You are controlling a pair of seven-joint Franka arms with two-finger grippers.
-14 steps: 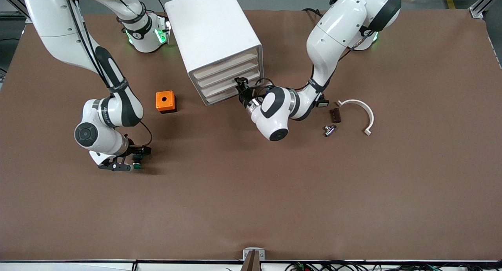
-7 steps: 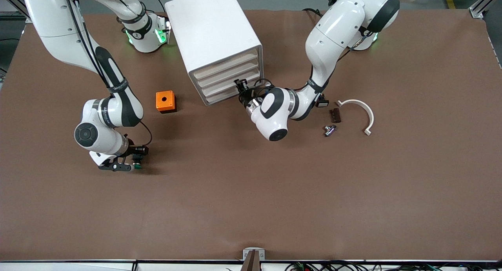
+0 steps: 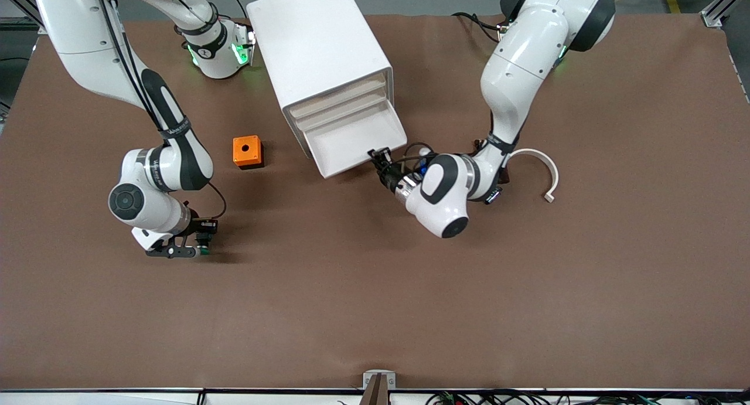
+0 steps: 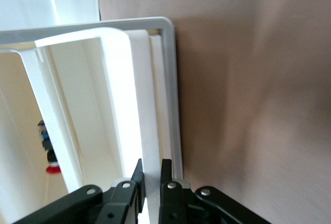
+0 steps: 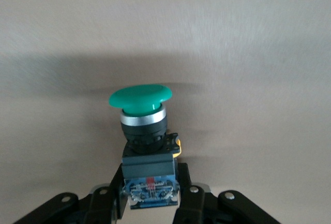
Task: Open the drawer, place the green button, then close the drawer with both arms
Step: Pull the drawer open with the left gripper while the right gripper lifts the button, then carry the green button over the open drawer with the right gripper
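The lowest drawer [image 3: 357, 136] of the white cabinet [image 3: 316, 41] stands pulled out, and its tray looks bare in the front view. My left gripper [image 3: 381, 156] is near the middle of the drawer's front edge. In the left wrist view it [image 4: 151, 175] is shut on the drawer's thin white front wall [image 4: 150, 125]. My right gripper [image 3: 196, 245] is low over the table near the right arm's end, shut on the button [image 3: 203, 249]. In the right wrist view the gripper [image 5: 150, 193] clamps the blue-black body, with the green cap [image 5: 140, 97] pointing away.
An orange cube with a hole [image 3: 247, 151] sits on the table beside the cabinet, toward the right arm's end. A white curved part [image 3: 542, 167] lies toward the left arm's end, next to the left arm's wrist. Brown table lies open nearer the front camera.
The left gripper has pulled the lowest drawer out toward the front camera, and the left arm swung with it. The right gripper has barely moved with the button.
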